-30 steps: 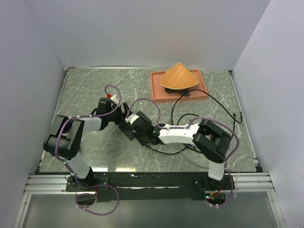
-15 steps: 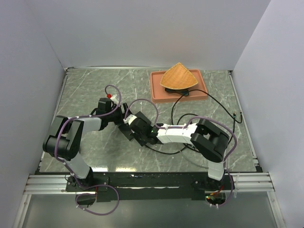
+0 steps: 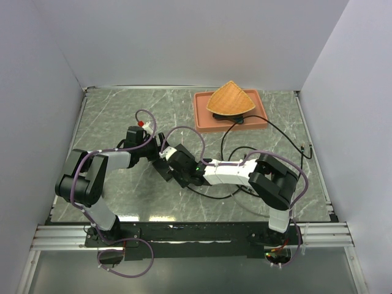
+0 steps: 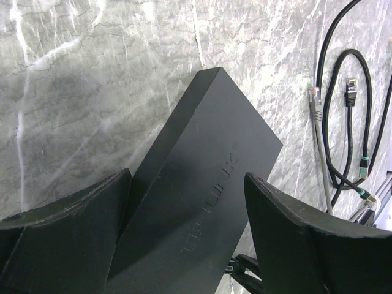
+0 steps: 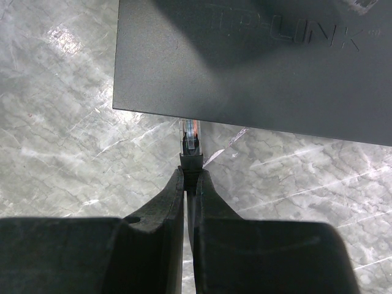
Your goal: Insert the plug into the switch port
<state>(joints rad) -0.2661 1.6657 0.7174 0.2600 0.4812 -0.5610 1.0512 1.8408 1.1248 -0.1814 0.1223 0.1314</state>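
At the table (image 3: 122, 116) centre, right fingers (image 5: 164, 205) pinch the clear plug (image 5: 190, 139), its tip meeting one edge of the black switch (image 5: 257, 67); left fingers (image 4: 73, 226) clamp the switch across its width.

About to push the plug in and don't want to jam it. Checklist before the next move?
1. Grip on the plug: ok, the right claw is shut on its rear end.
2. Tip at the box: ok, it meets the long edge.
3. Tip lined up with a port: cannot tell, the sockets are hidden under that edge.
4. Angle of the plug to the edge: ok, roughly square-on.
5. Box braced by the left claw: cannot tell, the fingers straddle it but contact is unclear.
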